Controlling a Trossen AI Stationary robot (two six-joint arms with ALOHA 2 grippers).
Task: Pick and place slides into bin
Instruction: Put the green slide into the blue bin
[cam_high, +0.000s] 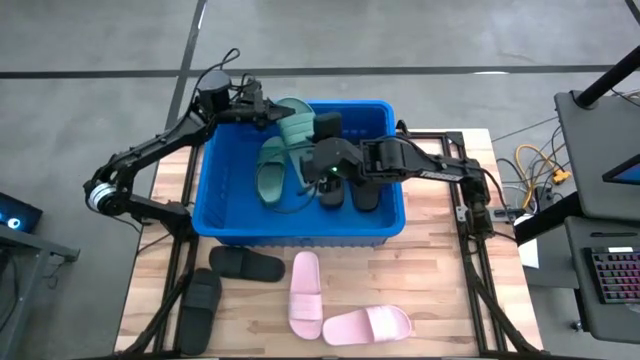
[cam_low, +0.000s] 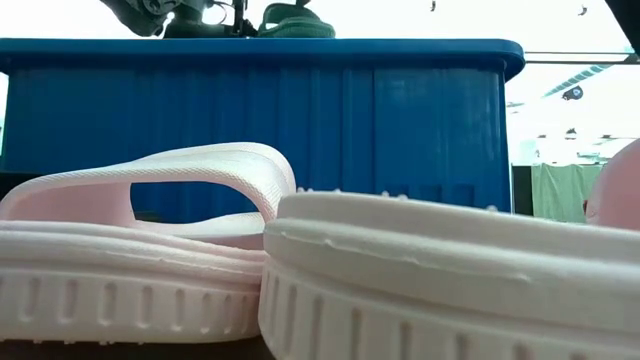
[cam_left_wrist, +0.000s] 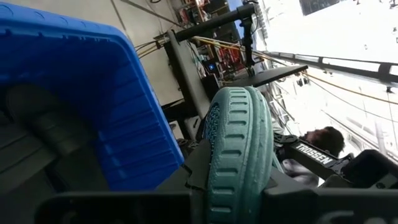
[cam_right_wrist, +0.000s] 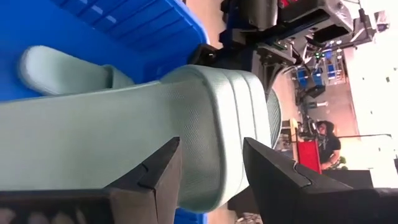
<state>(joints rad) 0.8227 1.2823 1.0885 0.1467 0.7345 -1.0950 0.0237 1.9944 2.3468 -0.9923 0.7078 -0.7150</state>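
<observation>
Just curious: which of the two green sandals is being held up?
The green sandal at the bin's far rim, clamped by the left gripper; the other green sandal lies inside.

Blue bin (cam_high: 240, 222) (green slides (cam_high: 272, 170) inside), pink slides (cam_high: 304, 294) outside

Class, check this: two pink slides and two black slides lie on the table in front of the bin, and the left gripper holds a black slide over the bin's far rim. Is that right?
Not quite. The high view shows the left gripper holding a green slide, not a black one, over the bin's far rim. The pink slides and black slides in front are as stated.
</observation>
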